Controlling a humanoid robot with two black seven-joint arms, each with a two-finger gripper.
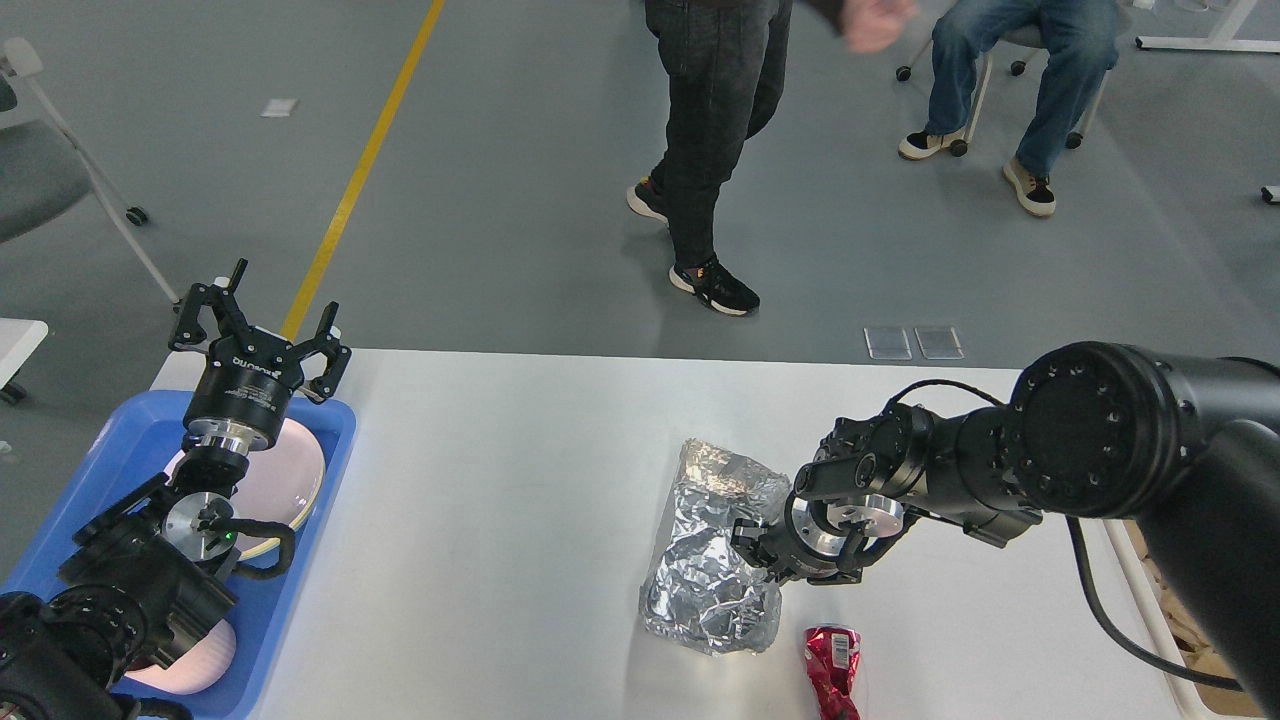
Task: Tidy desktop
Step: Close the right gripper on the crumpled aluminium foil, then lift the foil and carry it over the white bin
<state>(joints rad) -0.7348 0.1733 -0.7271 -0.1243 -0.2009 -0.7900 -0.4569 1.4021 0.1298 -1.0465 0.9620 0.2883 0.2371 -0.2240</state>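
Observation:
The desktop (pixel 480 500) is a white table top. A crumpled sheet of silver foil (pixel 705 560) lies right of its centre. My right gripper (pixel 757 550) reaches in from the right, its dark fingers closed on the foil's right edge. Just below it, a crushed red can (pixel 832 668) lies near the front edge. My left gripper (pixel 265 312) stands open and empty, pointing up over the far end of the blue tray (pixel 120 430).
The blue tray at the left edge holds pale plates (pixel 290 480), with my left arm above them. A cream bin (pixel 1185 625) sits beyond the table's right edge. One person walks and another sits on a chair behind the table.

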